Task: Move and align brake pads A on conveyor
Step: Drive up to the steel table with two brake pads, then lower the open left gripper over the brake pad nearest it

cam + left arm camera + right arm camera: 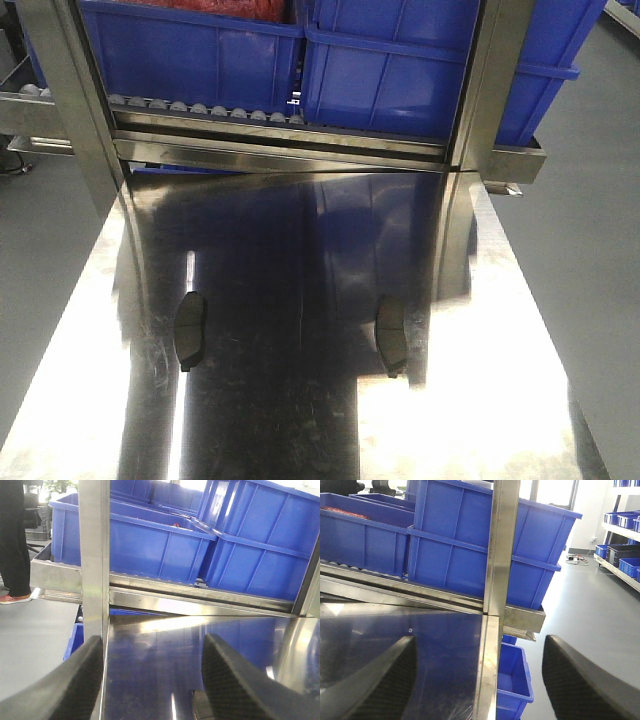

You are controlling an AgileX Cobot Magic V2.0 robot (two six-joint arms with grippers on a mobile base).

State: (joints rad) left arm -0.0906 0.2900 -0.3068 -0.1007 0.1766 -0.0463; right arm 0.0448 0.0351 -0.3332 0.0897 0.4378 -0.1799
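Note:
Two dark grey brake pads A lie flat on the shiny steel tabletop (pixel 470 400) in the front view, one at the left (pixel 190 330) and one at the right (pixel 392 335), well apart. The conveyor is at the table's far end. Neither arm shows in the front view. My left gripper (pixel 152 642) is open over the tabletop near its left edge, and a corner of a brake pad (pixel 200 707) peeks out beside its right finger (pixel 235 685). My right gripper (pixel 480 641) is open and empty, straddling the table's right edge.
Blue bins (pixel 390 70) sit on a steel roller conveyor (pixel 280 140) at the table's far end, between upright steel posts (pixel 490 90). Another blue bin (pixel 512 680) stands on the floor beside the right edge. A person's legs (pixel 12 540) stand far left.

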